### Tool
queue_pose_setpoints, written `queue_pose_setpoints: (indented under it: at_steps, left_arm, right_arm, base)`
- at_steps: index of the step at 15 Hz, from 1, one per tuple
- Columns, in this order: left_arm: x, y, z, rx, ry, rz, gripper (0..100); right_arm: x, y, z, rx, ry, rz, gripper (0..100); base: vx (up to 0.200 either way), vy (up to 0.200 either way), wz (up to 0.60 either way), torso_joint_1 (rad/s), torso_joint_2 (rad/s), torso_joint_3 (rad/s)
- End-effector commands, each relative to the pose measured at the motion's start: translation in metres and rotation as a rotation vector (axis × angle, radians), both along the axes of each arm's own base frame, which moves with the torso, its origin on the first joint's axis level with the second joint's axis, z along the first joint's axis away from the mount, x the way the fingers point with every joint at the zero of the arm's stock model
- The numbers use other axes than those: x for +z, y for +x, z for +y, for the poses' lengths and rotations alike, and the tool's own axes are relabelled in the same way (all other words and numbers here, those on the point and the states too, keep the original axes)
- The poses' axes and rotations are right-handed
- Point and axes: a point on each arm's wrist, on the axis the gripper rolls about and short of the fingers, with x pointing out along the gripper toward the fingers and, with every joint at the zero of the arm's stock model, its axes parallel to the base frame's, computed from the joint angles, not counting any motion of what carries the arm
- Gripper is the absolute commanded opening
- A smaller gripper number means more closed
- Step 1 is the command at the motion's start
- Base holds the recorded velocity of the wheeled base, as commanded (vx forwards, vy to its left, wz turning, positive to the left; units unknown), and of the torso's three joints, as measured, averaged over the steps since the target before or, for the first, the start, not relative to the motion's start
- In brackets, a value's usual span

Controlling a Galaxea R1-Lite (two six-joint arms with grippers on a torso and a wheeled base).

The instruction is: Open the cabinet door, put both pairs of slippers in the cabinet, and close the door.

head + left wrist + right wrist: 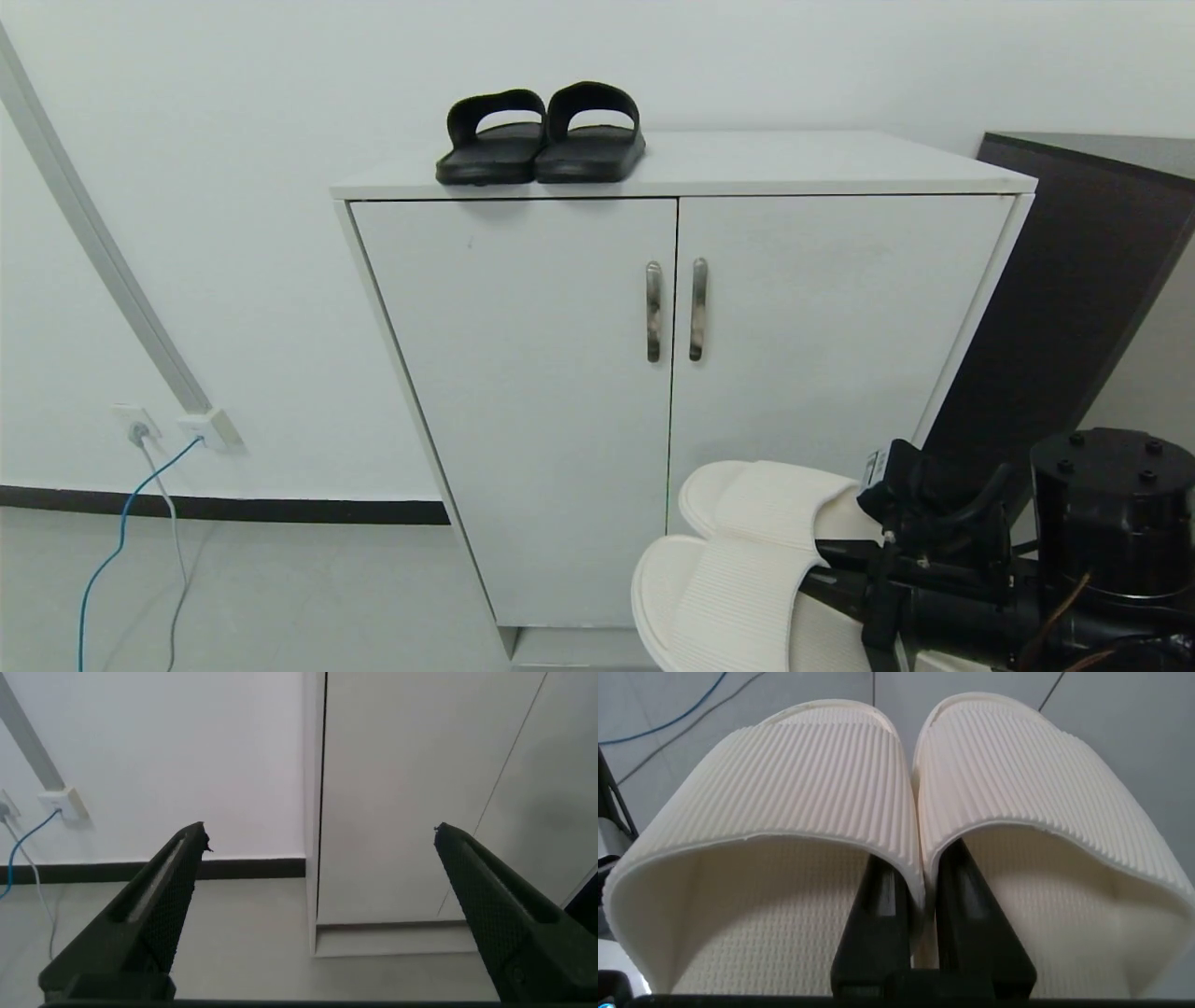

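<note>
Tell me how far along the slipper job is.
Done: the white slippers are picked up, pinched together in the right gripper in front of the cabinet. In hand: just that pair; the left gripper is open and empty. Left: both doors are shut; one must be opened, the white pair stowed, the black slippers fetched from the cabinet top, the door closed.

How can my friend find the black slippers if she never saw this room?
Look for the white cabinet with two doors. On its top, near the left front edge, sit the black slippers, side by side. They are the dark pair up high. The cream slippers are down low in front of the right door, held by the right gripper.
</note>
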Motion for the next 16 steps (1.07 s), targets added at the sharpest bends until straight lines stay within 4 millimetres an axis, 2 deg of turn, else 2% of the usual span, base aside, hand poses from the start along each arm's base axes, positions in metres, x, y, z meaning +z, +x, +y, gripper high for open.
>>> queue_pose_setpoints:
  at_steps: [1,2,4,5,9,10,12,13,16]
  left_arm:
    - [0.003,0.005,0.000,0.002,-0.002,0.062,100]
    - [0.007,0.007,0.000,-0.001,-0.002,0.074,100]
    - [0.049,0.012,-0.001,-0.038,-0.046,0.041,100]
    - [0.060,0.018,-0.002,-0.095,-0.051,0.062,100]
    - [0.078,0.052,-0.007,-0.289,-0.073,0.164,100]
    - [0.087,0.071,-0.008,-0.345,-0.080,0.179,100]
    - [0.100,0.089,-0.010,-0.401,-0.081,0.177,100]
    - [0.110,0.104,-0.017,-0.487,-0.081,0.185,100]
    - [0.122,0.135,-0.044,-0.679,-0.112,0.195,100]
  right_arm:
    - [0.000,0.000,0.000,-0.001,0.000,0.002,0]
    - [-0.001,0.000,0.000,-0.001,0.000,0.002,0]
    - [-0.001,-0.002,-0.002,-0.001,0.002,0.000,0]
    - [0.000,-0.002,-0.002,-0.002,0.008,-0.008,0]
    - [0.000,-0.002,-0.002,-0.006,0.025,-0.024,0]
    - [-0.002,-0.002,-0.002,-0.005,0.020,-0.017,0]
    - [-0.002,-0.002,-0.001,-0.005,0.017,-0.013,0]
    - [-0.003,-0.002,-0.001,-0.008,0.022,-0.004,0]
    - [-0.002,-0.002,-0.001,-0.012,0.030,0.002,0]
  base:
    - [0.000,0.000,0.00,-0.022,0.43,0.408]
    - [0.000,0.000,0.00,-0.002,0.19,0.173]
    - [0.000,0.000,0.00,0.000,0.00,0.000]
    - [0.000,0.000,0.00,0.000,0.00,0.000]
    - [0.000,0.000,0.00,-0.007,0.06,0.054]
    - [0.000,0.000,0.00,-0.002,0.11,0.080]
    - [0.000,0.000,0.00,-0.004,0.03,0.018]
    - [0.000,0.000,0.00,0.000,0.00,0.000]
    - [0.000,0.000,0.00,0.000,0.00,0.000]
